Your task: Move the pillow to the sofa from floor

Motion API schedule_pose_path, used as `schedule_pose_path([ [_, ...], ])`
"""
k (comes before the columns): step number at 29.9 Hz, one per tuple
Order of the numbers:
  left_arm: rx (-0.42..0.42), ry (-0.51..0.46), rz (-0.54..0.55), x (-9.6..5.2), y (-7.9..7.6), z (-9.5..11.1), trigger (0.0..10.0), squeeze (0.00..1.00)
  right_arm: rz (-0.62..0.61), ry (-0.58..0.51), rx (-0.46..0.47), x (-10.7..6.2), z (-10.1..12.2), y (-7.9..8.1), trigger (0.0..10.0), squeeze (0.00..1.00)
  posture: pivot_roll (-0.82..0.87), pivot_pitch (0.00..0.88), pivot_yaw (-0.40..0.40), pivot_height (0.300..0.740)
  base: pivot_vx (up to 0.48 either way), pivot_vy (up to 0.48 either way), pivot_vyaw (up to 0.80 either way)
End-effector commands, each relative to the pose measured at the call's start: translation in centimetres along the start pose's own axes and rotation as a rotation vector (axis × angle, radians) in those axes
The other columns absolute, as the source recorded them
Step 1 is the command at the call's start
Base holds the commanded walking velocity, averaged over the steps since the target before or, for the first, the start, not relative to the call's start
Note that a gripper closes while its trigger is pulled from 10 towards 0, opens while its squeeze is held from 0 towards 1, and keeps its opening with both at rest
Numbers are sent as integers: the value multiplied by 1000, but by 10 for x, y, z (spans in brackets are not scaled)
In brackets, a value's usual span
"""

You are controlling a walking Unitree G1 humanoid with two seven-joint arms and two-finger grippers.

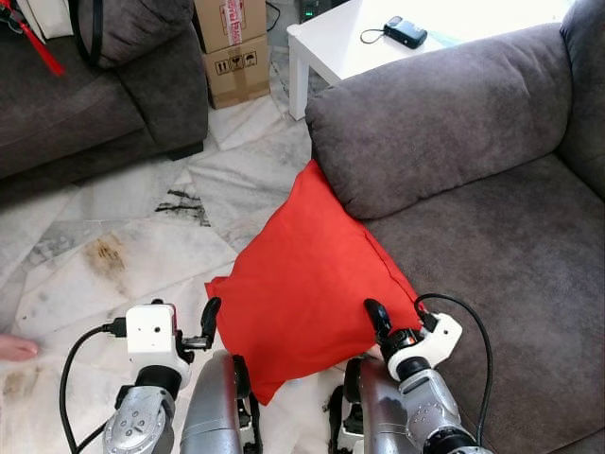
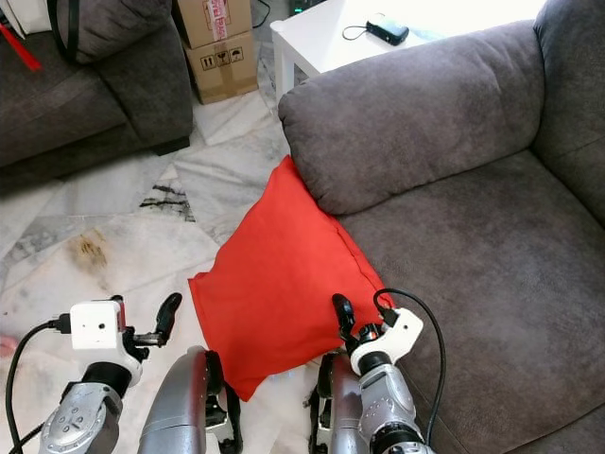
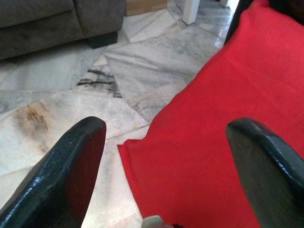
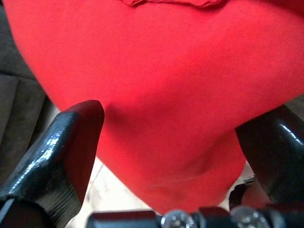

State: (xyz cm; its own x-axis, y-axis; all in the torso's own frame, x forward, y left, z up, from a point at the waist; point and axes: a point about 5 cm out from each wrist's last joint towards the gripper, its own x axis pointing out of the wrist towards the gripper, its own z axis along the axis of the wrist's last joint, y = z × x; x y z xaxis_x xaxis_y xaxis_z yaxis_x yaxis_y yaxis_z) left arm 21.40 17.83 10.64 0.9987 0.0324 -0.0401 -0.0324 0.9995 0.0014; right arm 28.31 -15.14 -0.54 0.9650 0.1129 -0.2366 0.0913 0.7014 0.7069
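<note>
Red pillow (image 2: 284, 284) leans against grey sofa (image 2: 454, 246).

The floor (image 1: 113, 255) is pale marble with grey lines and a brown stain. A red pillow (image 1: 312, 284) stands on it, tilted, leaning against the front of a grey sofa (image 1: 492, 246). Another grey sofa (image 1: 85, 104) sits on the floor far back. Cardboard boxes (image 1: 233, 47) and a white table (image 1: 378, 43) stand there too.
</note>
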Motion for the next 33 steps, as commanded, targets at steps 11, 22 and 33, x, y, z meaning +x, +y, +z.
schedule_pose_path([
  [11,20,14,4,-7,-5,2,10000,0,-61,-28,-134,-3,1,-3,10000,0,90,444,-62,636,0,0,0],
  [22,26,8,15,-6,-4,4,10000,0,-47,-51,-102,2,1,6,0,0,94,448,-68,636,0,0,0],
  [33,22,14,13,-6,-5,4,10000,0,-57,-32,-92,-2,-3,1,0,0,87,453,-73,636,0,0,0],
])
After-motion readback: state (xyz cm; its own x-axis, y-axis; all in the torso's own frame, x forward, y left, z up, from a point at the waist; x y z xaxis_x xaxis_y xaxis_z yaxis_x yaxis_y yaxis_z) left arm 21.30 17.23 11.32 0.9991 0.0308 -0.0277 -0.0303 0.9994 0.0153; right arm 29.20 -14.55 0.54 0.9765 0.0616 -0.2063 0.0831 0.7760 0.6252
